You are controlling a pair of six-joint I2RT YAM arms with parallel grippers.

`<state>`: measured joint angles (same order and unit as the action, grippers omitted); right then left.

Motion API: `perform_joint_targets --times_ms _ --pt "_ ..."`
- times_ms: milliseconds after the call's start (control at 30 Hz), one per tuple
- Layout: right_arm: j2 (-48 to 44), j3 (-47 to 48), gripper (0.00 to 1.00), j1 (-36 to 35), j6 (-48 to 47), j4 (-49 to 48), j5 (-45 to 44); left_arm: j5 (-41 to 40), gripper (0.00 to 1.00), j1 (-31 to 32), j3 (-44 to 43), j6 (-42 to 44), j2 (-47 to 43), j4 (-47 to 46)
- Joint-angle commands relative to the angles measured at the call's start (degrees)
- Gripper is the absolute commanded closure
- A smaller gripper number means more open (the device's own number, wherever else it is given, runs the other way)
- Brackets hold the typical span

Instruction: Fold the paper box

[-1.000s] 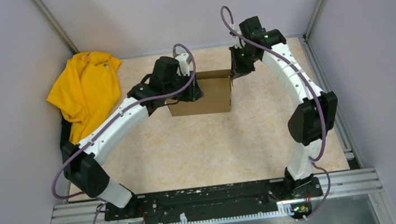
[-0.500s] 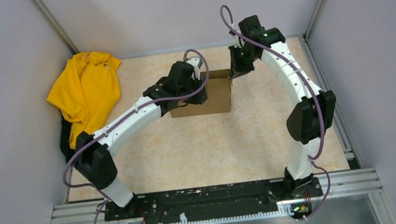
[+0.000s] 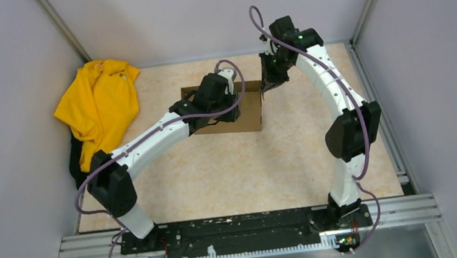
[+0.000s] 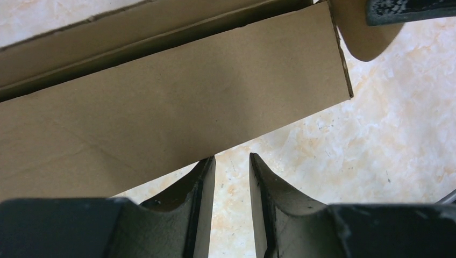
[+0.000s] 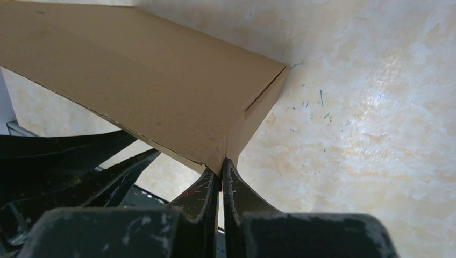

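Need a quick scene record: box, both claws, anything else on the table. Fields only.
box: brown cardboard, partly folded, far middle of the table
left claw: slightly open, nothing between its fingers, poised at the edge of a box panel
right claw: shut, pinching a corner edge of the box
yellow cloth: crumpled at the far left, apart from the box
contact: only the right claw grips the box
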<state>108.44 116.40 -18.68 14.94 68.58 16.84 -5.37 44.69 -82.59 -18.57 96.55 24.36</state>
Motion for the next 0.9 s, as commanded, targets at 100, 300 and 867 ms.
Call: perform_joint_targets --times_ms 100,300,867 --pt "1.57 6.03 1.0 -0.96 1.45 3.21 1.12 -0.69 0.64 0.49 1.5 0.54 1.39 -2.37" --pt "3.98 9.04 1.0 -1.21 -0.44 6.31 -4.16 0.28 0.63 0.47 1.02 0.76 -0.27 -2.32" --pt "7.22 15.21 1.0 -1.19 -5.28 7.52 -10.3 -2.93 0.58 0.17 -1.59 3.52 -9.45 4.34"
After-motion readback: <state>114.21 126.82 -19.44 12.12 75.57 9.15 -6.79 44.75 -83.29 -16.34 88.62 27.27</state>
